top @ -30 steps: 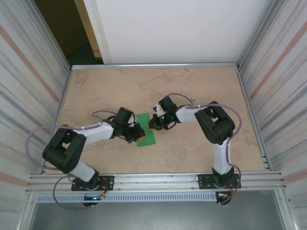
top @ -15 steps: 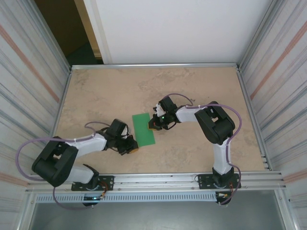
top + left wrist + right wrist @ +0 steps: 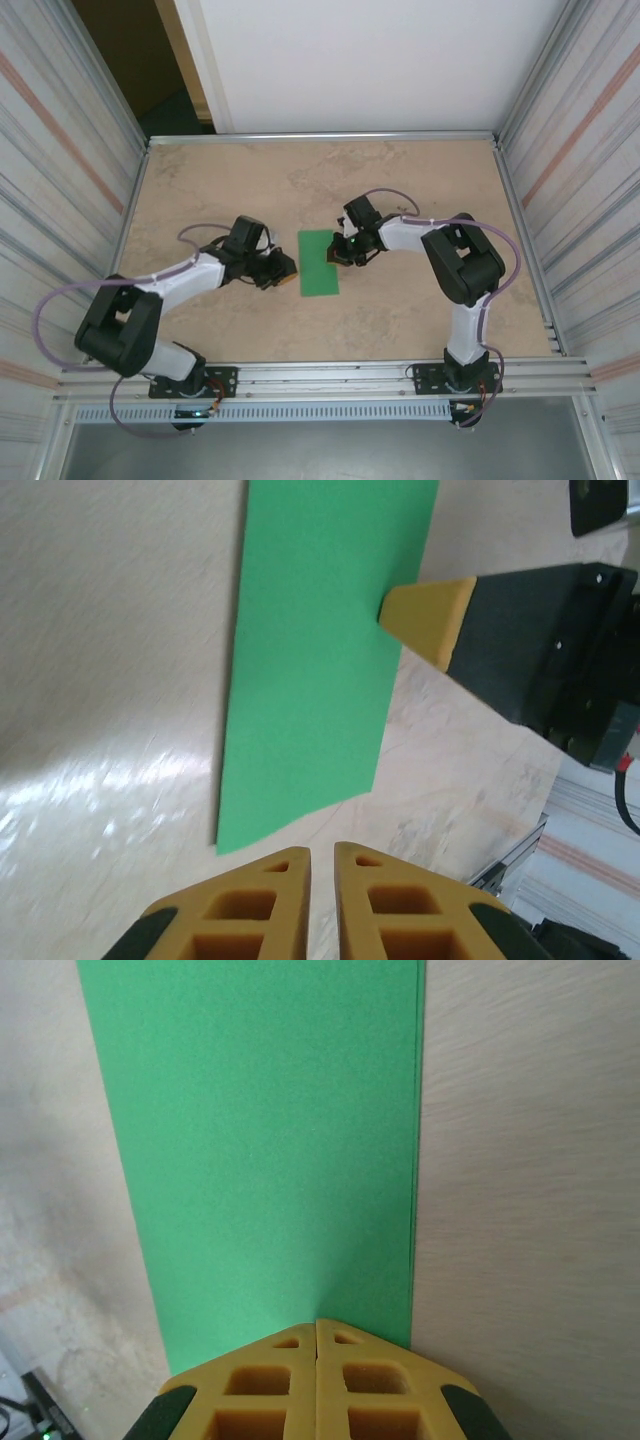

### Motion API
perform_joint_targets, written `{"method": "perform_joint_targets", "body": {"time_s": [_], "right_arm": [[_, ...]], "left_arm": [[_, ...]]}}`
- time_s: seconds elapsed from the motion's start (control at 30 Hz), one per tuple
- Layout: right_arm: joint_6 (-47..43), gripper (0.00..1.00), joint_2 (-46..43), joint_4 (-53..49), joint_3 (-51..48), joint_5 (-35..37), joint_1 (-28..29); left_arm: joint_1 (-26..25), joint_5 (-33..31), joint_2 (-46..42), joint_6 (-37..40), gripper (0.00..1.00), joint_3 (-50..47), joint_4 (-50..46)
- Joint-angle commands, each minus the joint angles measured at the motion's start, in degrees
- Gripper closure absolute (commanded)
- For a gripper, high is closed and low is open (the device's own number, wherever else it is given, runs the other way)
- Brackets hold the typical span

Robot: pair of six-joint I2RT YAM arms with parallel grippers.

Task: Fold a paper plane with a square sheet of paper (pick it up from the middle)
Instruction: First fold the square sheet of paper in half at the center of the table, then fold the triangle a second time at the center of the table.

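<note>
The square sheet of paper [image 3: 318,263] lies flat on the table, bright green and folded to a narrow rectangle. My right gripper [image 3: 338,255] is shut, and its tips press down on the sheet's right long edge. In the right wrist view the paper [image 3: 260,1140] stretches away from the shut right gripper [image 3: 317,1325], with a doubled edge on its right side. My left gripper [image 3: 285,272] hovers just left of the sheet without touching it. In the left wrist view the left gripper [image 3: 322,865] has only a thin slit between its fingers and nothing in it. The paper plane is out of view.
The tan table [image 3: 220,190] is walled by metal rails on all sides, with a rail [image 3: 330,375] along the near edge by the arm bases. In the left wrist view the right arm's fingertip [image 3: 430,615] rests on the paper [image 3: 320,650].
My left gripper slid off the paper toward the near left, then came back beside its left edge. The paper shifted right and straightened, with the right gripper moving along on it.
</note>
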Motion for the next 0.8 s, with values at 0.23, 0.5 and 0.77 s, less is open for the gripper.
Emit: {"method": "perform_joint_targets", "body": {"time_s": [0.23, 0.5, 0.77], "right_arm": [[4.5, 0.67, -13.2, -6.9, -2.8, 6.2, -1.2], [10.5, 0.45, -24.7, -5.9, -14.1, 9.8, -1.8], [15.0, 0.41, -26.2, -1.8, -19.4, 4.9, -1.5]], "left_arm": [[-0.1, 4.1, 13.9, -1.0, 0.82, 9.3, 11.4], [-1.4, 3.3, 21.1, -0.2, 0.79, 13.5, 11.6], [-1.4, 0.6, 24.9, -0.1, 0.8, 13.8, 12.4]]}}
